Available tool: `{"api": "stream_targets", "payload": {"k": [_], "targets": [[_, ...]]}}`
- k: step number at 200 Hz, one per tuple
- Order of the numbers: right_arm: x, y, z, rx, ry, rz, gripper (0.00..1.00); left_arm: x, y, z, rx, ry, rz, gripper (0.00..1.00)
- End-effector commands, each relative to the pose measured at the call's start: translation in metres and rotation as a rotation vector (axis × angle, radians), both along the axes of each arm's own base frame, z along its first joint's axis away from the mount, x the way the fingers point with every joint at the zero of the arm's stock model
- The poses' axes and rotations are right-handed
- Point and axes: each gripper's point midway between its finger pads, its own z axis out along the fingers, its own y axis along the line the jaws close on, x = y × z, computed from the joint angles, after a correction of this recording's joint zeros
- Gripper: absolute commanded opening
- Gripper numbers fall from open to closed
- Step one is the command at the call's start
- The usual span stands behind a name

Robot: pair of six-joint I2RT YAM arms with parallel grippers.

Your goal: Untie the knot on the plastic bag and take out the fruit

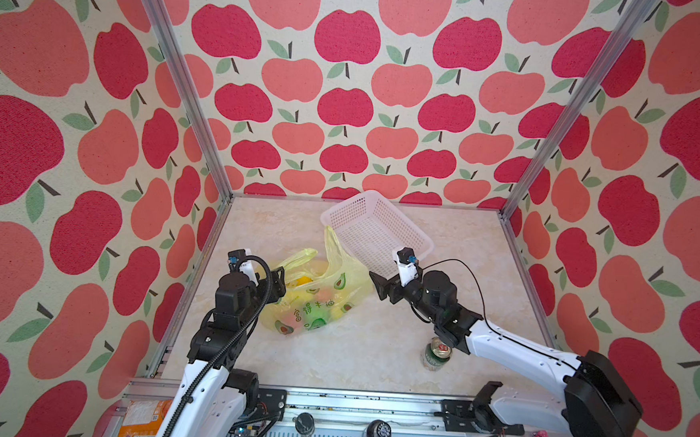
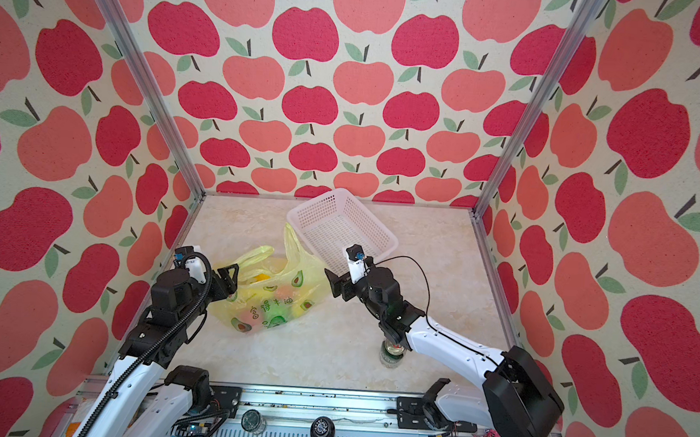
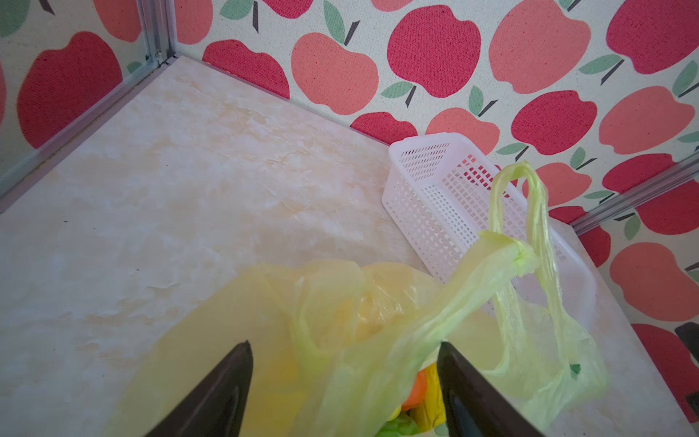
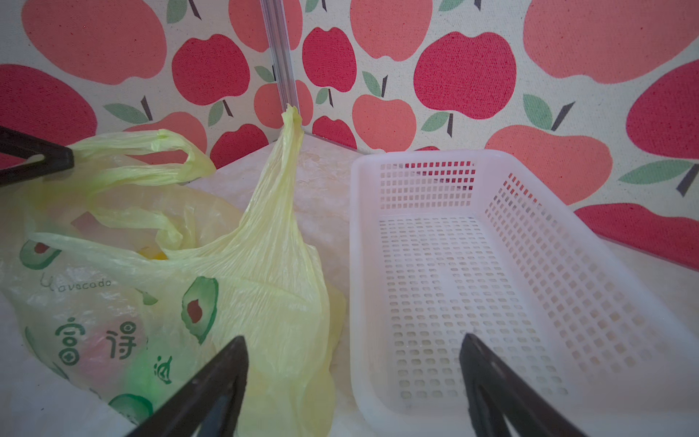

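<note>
left gripper and right gripper both spread, empty; plastic bag mouth lay loose. i judged right should pin a handle, left dip slowly for fruit.

The plastic bag is thin, translucent yellow film printed with green avocado halves, green characters and the word "avocado". It lies slumped and crumpled on the pale marbled table, left of the middle in both top views. Its two handles are apart, not tied together. The upright handle loop rises twisted to a narrow tip, and the lower handle loop arches over the bag's other side. Between them the mouth gapes. Inside sits the fruit: orange, yellow and green pieces show at the opening, and pink and green blurs show through the film.
</note>
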Motion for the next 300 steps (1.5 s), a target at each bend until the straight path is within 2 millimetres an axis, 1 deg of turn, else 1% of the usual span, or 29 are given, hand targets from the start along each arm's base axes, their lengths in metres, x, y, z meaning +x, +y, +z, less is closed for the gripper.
{"api": "stream_targets", "payload": {"k": [1,25,38,52,57,67,69,82,102,115,126,135,150,167,177,187,188,201,227,244,264,293,300], "targets": [[-0.006,0.011,0.018,0.000,-0.011,0.075,0.95,-0.003,-0.012,0.019,-0.012,-0.038,-0.075,0.85],[-0.005,0.027,0.019,0.001,0.012,0.123,0.99,-0.002,-0.023,0.026,-0.001,-0.058,-0.122,0.92],[-0.001,0.036,0.018,-0.010,0.036,0.135,0.99,0.000,-0.026,0.028,0.022,-0.053,-0.127,0.95],[0.006,0.048,0.021,-0.020,0.060,0.138,0.99,0.001,-0.029,0.030,0.057,-0.049,-0.127,0.98],[0.010,0.052,0.019,-0.030,0.074,0.135,0.99,0.002,-0.029,0.031,0.072,-0.048,-0.125,1.00],[0.016,0.062,0.015,-0.049,0.100,0.137,0.99,0.002,-0.032,0.033,0.102,-0.048,-0.124,0.99],[0.018,0.065,0.018,-0.046,0.097,0.137,0.99,0.002,-0.033,0.033,0.109,-0.046,-0.124,0.99],[0.025,0.078,0.011,-0.073,0.133,0.142,0.99,0.003,-0.034,0.036,0.146,-0.047,-0.116,0.99],[0.036,0.098,-0.001,-0.110,0.170,0.151,0.99,0.005,-0.036,0.037,0.180,-0.037,-0.111,0.99],[0.044,0.110,-0.012,-0.132,0.199,0.150,0.97,0.006,-0.038,0.035,0.193,-0.027,-0.113,0.99],[0.051,0.116,-0.019,-0.152,0.217,0.140,0.93,0.007,-0.038,0.033,0.205,-0.018,-0.113,0.99],[0.056,0.118,-0.022,-0.174,0.222,0.126,0.87,0.007,-0.038,0.032,0.215,-0.009,-0.108,0.99],[0.062,0.119,-0.021,-0.184,0.213,0.110,0.69,0.006,-0.037,0.030,0.235,0.008,-0.104,0.99],[0.063,0.116,-0.012,-0.170,0.186,0.105,0.41,0.006,-0.037,0.029,0.249,0.021,-0.103,0.99],[0.062,0.115,-0.003,-0.153,0.158,0.112,0.28,0.005,-0.038,0.030,0.254,0.029,-0.110,0.99],[0.061,0.115,0.004,-0.136,0.133,0.121,0.17,0.004,-0.041,0.032,0.257,0.038,-0.126,0.99],[0.060,0.114,0.001,-0.140,0.136,0.123,0.16,0.004,-0.041,0.033,0.257,0.039,-0.127,0.99],[0.057,0.113,0.005,-0.123,0.121,0.135,0.08,0.003,-0.046,0.036,0.267,0.047,-0.150,0.99],[0.045,0.116,0.005,-0.103,0.116,0.195,0.02,0.005,-0.061,0.037,0.298,0.065,-0.208,0.99],[0.040,0.114,0.007,-0.095,0.110,0.205,0.00,0.011,-0.067,0.032,0.334,0.090,-0.223,0.99],[0.036,0.109,0.012,-0.072,0.091,0.206,0.01,0.021,-0.068,0.021,0.388,0.147,-0.218,0.99],[0.030,0.102,0.018,-0.046,0.076,0.207,0.02,0.038,-0.062,0.005,0.468,0.211,-0.164,0.99],[0.028,0.101,0.020,-0.036,0.071,0.212,0.03,0.041,-0.063,0.004,0.476,0.216,-0.159,0.99]]}}
